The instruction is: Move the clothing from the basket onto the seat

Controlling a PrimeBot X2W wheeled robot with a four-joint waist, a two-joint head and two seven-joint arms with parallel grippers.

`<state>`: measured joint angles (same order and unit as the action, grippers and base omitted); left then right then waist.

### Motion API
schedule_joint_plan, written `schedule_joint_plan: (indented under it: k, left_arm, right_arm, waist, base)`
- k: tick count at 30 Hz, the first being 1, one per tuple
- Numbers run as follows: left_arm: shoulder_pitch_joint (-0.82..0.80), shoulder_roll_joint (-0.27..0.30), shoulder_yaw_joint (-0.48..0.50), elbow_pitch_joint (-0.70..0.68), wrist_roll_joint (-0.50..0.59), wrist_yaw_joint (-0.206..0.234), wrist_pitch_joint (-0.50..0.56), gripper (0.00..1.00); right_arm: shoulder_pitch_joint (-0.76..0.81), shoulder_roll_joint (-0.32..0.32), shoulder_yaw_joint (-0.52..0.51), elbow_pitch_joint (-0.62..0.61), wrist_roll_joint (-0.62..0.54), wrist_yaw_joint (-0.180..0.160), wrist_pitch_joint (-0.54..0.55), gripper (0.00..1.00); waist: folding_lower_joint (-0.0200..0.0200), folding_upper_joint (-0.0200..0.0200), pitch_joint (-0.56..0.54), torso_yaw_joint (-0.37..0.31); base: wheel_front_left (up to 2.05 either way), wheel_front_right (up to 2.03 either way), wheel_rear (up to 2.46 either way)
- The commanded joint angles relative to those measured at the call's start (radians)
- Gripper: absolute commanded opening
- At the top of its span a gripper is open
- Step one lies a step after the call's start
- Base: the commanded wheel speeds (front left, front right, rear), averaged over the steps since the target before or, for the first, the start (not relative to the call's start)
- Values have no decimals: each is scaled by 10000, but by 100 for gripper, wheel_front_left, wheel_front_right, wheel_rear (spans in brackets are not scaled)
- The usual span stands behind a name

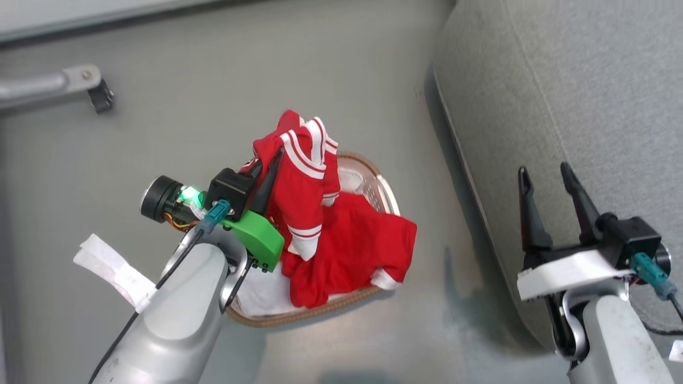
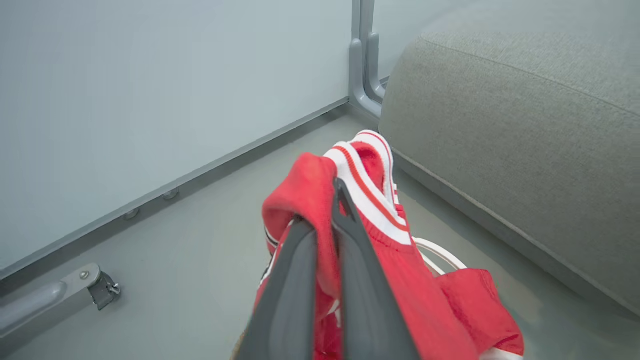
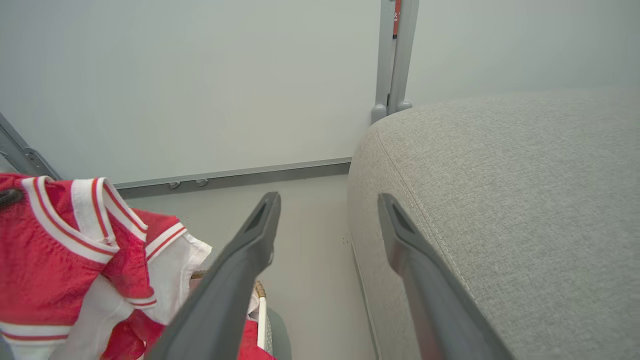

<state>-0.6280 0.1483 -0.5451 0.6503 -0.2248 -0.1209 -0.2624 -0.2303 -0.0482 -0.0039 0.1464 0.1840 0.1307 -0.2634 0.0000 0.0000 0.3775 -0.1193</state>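
While its left claw [image 1: 269, 160] is clamped tight on a fold of the red jersey [image 1: 301, 160] above the basket [image 1: 299, 316], the robot's right claw [image 1: 544, 176] stands spread wide and empty at the near edge of the seat [image 1: 587, 80]. The jersey hangs from the pinch with its long axis running down, striped trim bunched at the top. Its lower end trails toward the other garment [image 1: 357, 240], which lies in the basket and spills over the right rim. A white liner [image 1: 264, 296] shows beneath at the near end. The seat lies to the right of the left claw, across a strip of bare floor [image 1: 437, 298], with its rounded edge running from far to near. In the left wrist view that edge rises beyond and to the right of the gripped cloth, higher than the basket rim. The right claw is much the nearer to the seat but holds nothing, so the load rests with the left arm. By these pictures the carry has to go rightward, and high enough for the dangling hem to clear both the rim and the seat's edge.
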Motion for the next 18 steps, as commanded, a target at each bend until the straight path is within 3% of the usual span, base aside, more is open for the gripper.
schedule_joint_plan:
  k: [1, 10, 18]
  left_arm:
    - [65, 132, -103, -171, 120, -29, -34, 0]
    - [-982, 833, -589, -1452, -209, -100, 711, 0]
    - [-2012, 1273, -1149, -2463, -637, -103, 1437, 0]
  right_arm:
    - [312, -41, 21, 70, -86, 1, -21, 100]
    - [861, -38, 416, 204, -239, 1, -21, 100]
    - [358, -37, 1142, 209, -393, 1, -21, 100]
  waist:
    - [0, 0, -1786, 424]
    - [0, 0, -3067, 471]
    - [0, 0, -3470, 409]
  base:
    - [0, 0, 0]
    - [0, 0, 0]
    - [0, 0, 0]
